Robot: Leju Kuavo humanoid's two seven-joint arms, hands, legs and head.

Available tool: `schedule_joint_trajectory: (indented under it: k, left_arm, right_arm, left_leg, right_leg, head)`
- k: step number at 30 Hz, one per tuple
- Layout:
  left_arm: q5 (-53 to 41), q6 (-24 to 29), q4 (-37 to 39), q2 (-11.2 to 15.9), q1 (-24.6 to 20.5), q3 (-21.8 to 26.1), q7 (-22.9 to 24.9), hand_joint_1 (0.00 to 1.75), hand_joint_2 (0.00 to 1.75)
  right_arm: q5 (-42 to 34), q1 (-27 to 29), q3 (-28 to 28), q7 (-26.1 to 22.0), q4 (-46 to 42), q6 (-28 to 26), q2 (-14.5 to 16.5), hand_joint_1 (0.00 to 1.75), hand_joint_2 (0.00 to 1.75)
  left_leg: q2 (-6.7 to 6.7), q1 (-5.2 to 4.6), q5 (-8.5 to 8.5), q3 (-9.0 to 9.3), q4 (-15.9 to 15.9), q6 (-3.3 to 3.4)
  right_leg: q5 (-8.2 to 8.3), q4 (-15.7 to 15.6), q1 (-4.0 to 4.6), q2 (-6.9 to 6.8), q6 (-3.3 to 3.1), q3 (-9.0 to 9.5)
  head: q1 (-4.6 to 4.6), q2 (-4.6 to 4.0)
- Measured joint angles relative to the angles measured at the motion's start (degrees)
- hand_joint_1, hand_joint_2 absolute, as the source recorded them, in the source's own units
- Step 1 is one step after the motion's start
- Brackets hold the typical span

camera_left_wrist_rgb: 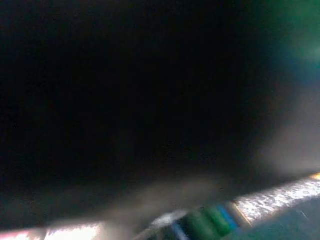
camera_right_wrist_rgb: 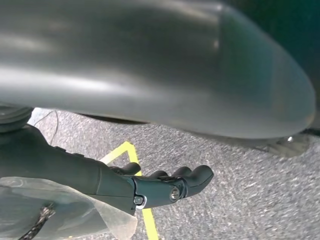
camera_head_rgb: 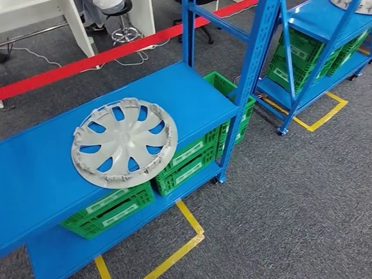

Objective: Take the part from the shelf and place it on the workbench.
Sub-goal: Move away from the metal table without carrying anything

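The part, a grey plastic wheel cover (camera_head_rgb: 124,141), lies flat on the top board of the low blue shelf (camera_head_rgb: 39,174), its near rim reaching the board's front edge. In the right wrist view my right hand (camera_right_wrist_rgb: 162,186) hangs over the grey carpet with its dark fingers (camera_right_wrist_rgb: 196,176) stretched out and nothing in them, away from the shelf. The left wrist view is dark and blurred, and I make out no hand in it.
Green crates (camera_head_rgb: 110,208) stand on the lower board under the wheel cover. A second blue shelf (camera_head_rgb: 315,23) with more green crates (camera_head_rgb: 303,58) stands at the right. Yellow floor tape (camera_head_rgb: 188,241) marks the carpet in front. A red barrier tape (camera_head_rgb: 110,54) runs behind.
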Motion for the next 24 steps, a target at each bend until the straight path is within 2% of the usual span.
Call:
schedule_joint_trajectory:
  k: [1, 2, 3, 4, 5, 6, 7, 8, 9, 10, 11, 12, 13, 14, 16, 17, 18, 19, 20, 21, 22, 23, 24]
  left_arm:
    - [0.1, 0.1, 0.0, 0.0, 0.0, 0.0, 0.0, 0.0, 0.0]
    - [0.2, 0.1, -0.1, 0.0, -0.1, -0.1, 0.0, 0.0, 0.0]
    - [0.3, 0.2, -0.1, 0.0, -0.2, -0.1, 0.0, 0.0, 0.0]
    - [0.4, 0.2, -0.2, 0.1, -0.2, -0.1, 0.0, 0.0, 0.0]
    - [0.4, 0.2, -0.3, 0.0, -0.2, -0.1, 0.0, 0.0, 0.0]
    - [0.4, 0.2, -0.3, 0.0, -0.1, -0.2, 0.0, 0.0, 0.0]
    - [0.4, 0.2, -0.4, 0.0, -0.1, -0.2, 0.1, 0.0, 0.0]
    - [0.4, 0.2, -0.4, 0.0, -0.1, -0.3, 0.1, 0.0, 0.0]
    - [0.5, 0.2, -0.5, 0.1, -0.1, -0.3, 0.1, 0.0, 0.0]
    - [0.5, 0.2, -0.5, 0.1, -0.2, -0.3, 0.1, 0.0, 0.0]
    - [0.7, 0.3, -0.5, 0.1, -0.2, -0.4, 0.1, 0.0, 0.0]
    - [0.8, 0.3, -0.6, 0.1, -0.2, -0.4, 0.1, 0.0, 0.0]
    - [1.1, 0.4, -0.6, 0.1, -0.1, -0.5, 0.1, 0.0, 0.0]
    - [1.3, 0.4, -0.7, 0.2, -0.1, -0.5, 0.1, 0.0, 0.0]
    - [1.7, 0.4, -0.8, 0.3, -0.1, -0.6, 0.1, 0.0, 0.0]
    - [1.9, 0.4, -0.9, 0.3, -0.2, -0.6, 0.1, 0.0, 0.0]
    - [2.0, 0.4, -0.9, 0.3, -0.3, -0.6, 0.1, 0.0, 0.0]
    - [2.2, 0.4, -1.0, 0.3, -0.3, -0.6, 0.1, 0.0, 0.0]
    - [2.3, 0.5, -1.0, 0.3, -0.3, -0.6, 0.1, 0.0, 0.0]
    - [2.3, 0.4, -1.0, 0.3, -0.2, -0.6, 0.1, 0.0, 0.0]
    - [2.3, 0.4, -1.0, 0.3, -0.2, -0.6, 0.1, 0.0, 0.0]
    - [2.4, 0.5, -1.0, 0.4, -0.2, -0.6, 0.0, 0.0, 0.0]
    - [2.4, 0.5, -1.0, 0.4, -0.2, -0.6, 0.0, 0.0, 0.0]
  right_arm:
    - [0.0, 0.0, 0.0, 0.0, 0.1, 0.1, 0.1, 0.0, 0.0]
    - [0.0, 0.0, 0.0, 0.0, 0.2, 0.1, 0.1, 0.0, 0.0]
    - [0.0, 0.1, 0.0, 0.1, 0.3, 0.2, 0.2, 0.0, 0.0]
    - [0.0, 0.3, 0.0, 0.2, 0.4, 0.2, 0.2, 0.0, 0.0]
    - [0.0, 0.3, 0.0, 0.3, 0.6, 0.2, 0.2, 0.0, 0.0]
    - [0.0, 0.4, 0.0, 0.3, 0.7, 0.2, 0.2, 0.0, 0.0]
    - [0.0, 0.4, 0.0, 0.3, 0.8, 0.2, 0.2, 0.0, 0.0]
    - [0.0, 0.4, 0.0, 0.3, 0.9, 0.2, 0.2, 0.0, 0.0]
    - [0.0, 0.3, 0.0, 0.4, 1.0, 0.2, 0.2, 0.0, 0.0]
    - [0.0, 0.4, 0.0, 0.4, 1.0, 0.2, 0.3, 0.0, 0.0]
    - [0.0, 0.3, 0.0, 0.4, 1.1, 0.3, 0.3, 0.0, 0.0]
    - [0.0, 0.3, 0.0, 0.4, 1.2, 0.3, 0.3, 0.0, 0.0]
    - [0.0, 0.3, 0.0, 0.5, 1.2, 0.4, 0.4, 0.0, 0.0]
    - [0.0, 0.3, 0.0, 0.6, 1.3, 0.4, 0.4, 0.0, 0.0]
    - [0.0, 0.2, 0.0, 0.6, 1.4, 0.5, 0.6, 0.0, 0.0]
    - [0.0, 0.3, 0.0, 0.6, 1.5, 0.6, 0.6, 0.0, 0.0]
    - [0.0, 0.3, 0.0, 0.6, 1.7, 0.6, 0.6, 0.0, 0.0]
    - [0.0, 0.4, 0.0, 0.6, 1.8, 0.6, 0.6, 0.0, 0.0]
    - [0.0, 0.4, 0.0, 0.6, 1.9, 0.6, 0.6, 0.0, 0.0]
    - [0.0, 0.4, 0.0, 0.6, 2.0, 0.7, 0.6, 0.0, 0.0]
    - [0.0, 0.3, 0.0, 0.6, 2.1, 0.7, 0.7, 0.0, 0.0]
    - [0.0, 0.3, 0.0, 0.6, 2.1, 0.7, 0.7, 0.0, 0.0]
    - [0.0, 0.2, 0.0, 0.6, 2.2, 0.7, 0.8, 0.0, 0.0]
  left_leg:
    - [-0.64, 0.19, 0.19, 0.15, -0.3, 0.31]
    - [-1.27, 0.24, 0.24, 0.16, -0.4, 0.52]
    - [-2.0, 0.24, 0.23, 0.13, -0.4, 0.68]
    - [-2.77, 0.21, 0.18, 0.14, -0.4, 0.76]
    - [-3.55, 0.19, 0.15, 0.19, -0.4, 0.79]
    - [-4.36, 0.21, 0.12, 0.27, -0.3, 0.76]
    - [-5.16, 0.26, 0.06, 0.4, -0.3, 0.66]
    - [-5.95, 0.32, -0.05, 0.48, -0.2, 0.48]
    - [-6.72, 0.3, -0.21, 0.45, 0.1, 0.2]
    - [-7.42, 0.29, -0.3, 0.29, 0.4, -0.12]
    - [-8.07, 0.32, -0.32, 0.05, 0.5, -0.49]
    - [-8.71, 0.4, -0.23, -0.18, 0.6, -0.88]
    - [-9.33, 0.56, -0.09, -0.36, 0.6, -1.25]
    - [-9.19, 0.65, -0.15, -0.49, 0.7, -1.58]
    - [-6.6, 0.59, -1.68, -1.63, 3.1, -2.18]
    - [-4.73, 0.58, -3.25, -2.94, 6.0, -2.4]
    - [-3.42, 0.63, -5.07, -4.8, 9.8, -2.62]
    - [-2.85, 0.74, -6.54, -6.66, 13.5, -2.76]
    - [-2.63, 0.82, -7.15, -7.93, 16.0, -2.81]
    - [-2.52, 0.86, -6.69, -8.27, 16.6, -2.77]
    - [-2.36, 0.85, -5.2, -7.43, 14.9, -2.63]
    - [-1.73, 0.73, -3.06, -5.6, 11.3, -2.34]
    - [-0.22, 0.4, -1.49, -3.57, 7.5, -1.95]
  right_leg:
    - [-1.3, 2.1, -0.08, 1.71, 0.16, -0.98]
    - [-3.03, 5.6, -0.16, 3.55, 0.24, -2.68]
    - [-4.77, 9.7, -0.2, 4.58, 0.3, -4.81]
    - [-5.88, 13.2, -0.22, 5.03, 0.38, -6.81]
    - [-5.95, 15.1, -0.22, 5.19, 0.43, -8.14]
    - [-4.73, 14.7, -0.25, 5.25, 0.48, -8.4]
    - [-2.53, 12.0, -0.34, 5.48, 0.52, -7.54]
    - [-0.09, 8.0, -0.53, 6.36, 0.58, -6.05]
    - [1.6, 4.3, -0.77, 7.8, 0.61, -4.5]
    - [2.54, 1.6, -0.94, 9.04, 0.5, -3.34]
    - [2.71, 0.3, -1.0, 9.95, 0.27, -2.66]
    - [2.49, 0.0, -0.89, 10.08, -0.08, -2.39]
    - [2.58, 0.0, -0.77, 9.45, -0.53, -2.23]
    - [2.72, -0.2, -0.71, 8.77, -0.93, -2.0]
    - [2.87, -0.6, -0.7, 7.26, -1.75, -1.66]
    - [2.82, -0.7, -0.61, 6.43, -2.07, -1.51]
    - [2.68, -0.7, -0.46, 5.56, -2.33, -1.42]
    - [2.56, -0.7, -0.31, 4.67, -2.47, -1.36]
    - [2.42, -0.7, -0.19, 3.83, -2.55, -1.28]
    - [2.28, -0.7, -0.09, 3.04, -2.56, -1.17]
    - [2.13, -0.7, -0.01, 2.36, -2.54, -0.97]
    - [1.92, -0.7, 0.04, 1.7, -2.48, -0.7]
    - [1.68, -0.7, 0.13, 1.09, -2.34, -0.55]
  head:
    - [0.11, 0.0]
    - [0.2, 0.0]
    - [0.26, 0.0]
    - [0.28, 0.01]
    - [0.29, 0.0]
    - [0.3, 0.0]
    - [0.29, 0.0]
    - [0.31, 0.0]
    - [0.33, 0.01]
    - [0.31, 0.01]
    - [0.32, 0.01]
    - [0.31, 0.01]
    - [0.3, 0.01]
    - [0.31, 0.01]
    - [0.01, 0.01]
    - [-0.14, 0.01]
    - [-0.27, 0.01]
    - [-0.27, 0.01]
    - [-0.27, 0.01]
    - [-0.27, 0.01]
    - [-0.28, 0.01]
    - [-0.27, 0.01]
    - [-0.25, 0.01]
